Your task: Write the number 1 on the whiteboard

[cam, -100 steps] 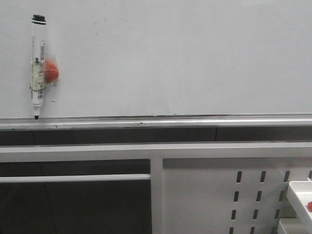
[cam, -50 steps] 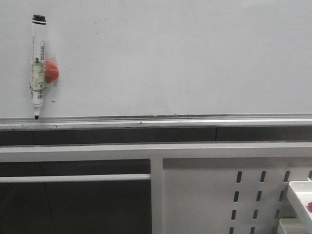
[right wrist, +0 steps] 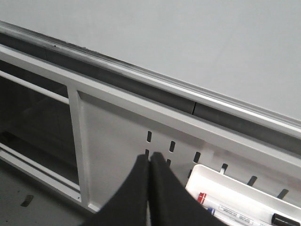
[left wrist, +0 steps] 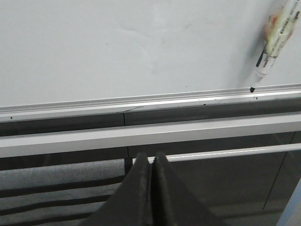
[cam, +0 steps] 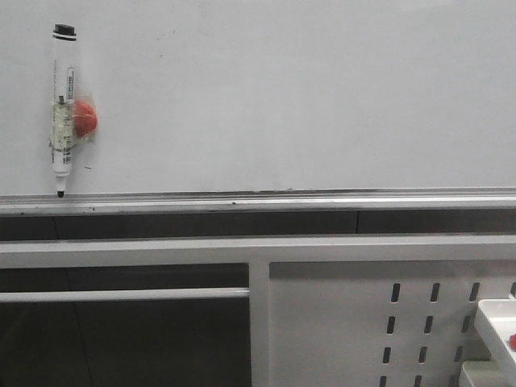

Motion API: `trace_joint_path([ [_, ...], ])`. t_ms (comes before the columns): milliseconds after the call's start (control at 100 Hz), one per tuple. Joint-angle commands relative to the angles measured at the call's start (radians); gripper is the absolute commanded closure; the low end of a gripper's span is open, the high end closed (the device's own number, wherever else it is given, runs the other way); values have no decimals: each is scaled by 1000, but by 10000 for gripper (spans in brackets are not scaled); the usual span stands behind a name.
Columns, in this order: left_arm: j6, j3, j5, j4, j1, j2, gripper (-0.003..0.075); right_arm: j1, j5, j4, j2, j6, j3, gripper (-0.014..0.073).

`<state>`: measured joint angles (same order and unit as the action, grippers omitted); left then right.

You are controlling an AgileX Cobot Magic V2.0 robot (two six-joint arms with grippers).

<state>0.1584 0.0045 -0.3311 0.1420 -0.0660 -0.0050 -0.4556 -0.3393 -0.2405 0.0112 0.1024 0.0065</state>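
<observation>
The whiteboard [cam: 306, 97] fills the upper half of the front view, with a silver rail [cam: 258, 198] along its lower edge. No number 1 shows on it in any view. A white marker with a black cap [cam: 62, 113] hangs tip down at the board's left, beside a red magnet [cam: 85, 119]; the same marker [left wrist: 273, 37] shows in the left wrist view. My left gripper [left wrist: 151, 157] is shut and empty, low in front of the rail. My right gripper [right wrist: 149, 159] is shut and empty, before the perforated panel [right wrist: 117, 136]. Neither gripper appears in the front view.
Below the board runs a white metal frame with a crossbar [cam: 121, 295] and a white perforated panel [cam: 363, 322]. A white tray [right wrist: 221, 179] on the panel at lower right holds several markers. Tiny dark specks dot the board near the marker.
</observation>
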Motion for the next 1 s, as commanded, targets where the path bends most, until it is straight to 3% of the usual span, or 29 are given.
trace_joint_path([
  [0,-14,35,59,4,3,-23,740,3,25,-81,19,-4,15,645],
  [130,-14,35,64,6,3,-23,740,3,66,-175,19,-4,15,645],
  [250,-14,35,140,109,3,-23,740,3,217,-153,19,-2,15,645],
  [420,-18,35,282,689,3,-23,740,3,516,-15,19,12,15,645],
  [500,-18,35,300,840,3,-23,740,3,626,94,19,73,15,645],
  [560,-18,33,304,912,3,-23,740,3,630,192,19,97,13,645],
  [660,-18,33,304,942,3,-23,740,3,601,445,19,98,13,645],
  [720,-18,29,308,942,3,-23,740,3,607,519,19,98,11,645],
  [840,12,-23,274,868,-1,-21,740,3,545,521,16,98,-46,645],
  [990,221,-176,120,689,-3,59,740,1,243,353,-43,96,-193,644],
])
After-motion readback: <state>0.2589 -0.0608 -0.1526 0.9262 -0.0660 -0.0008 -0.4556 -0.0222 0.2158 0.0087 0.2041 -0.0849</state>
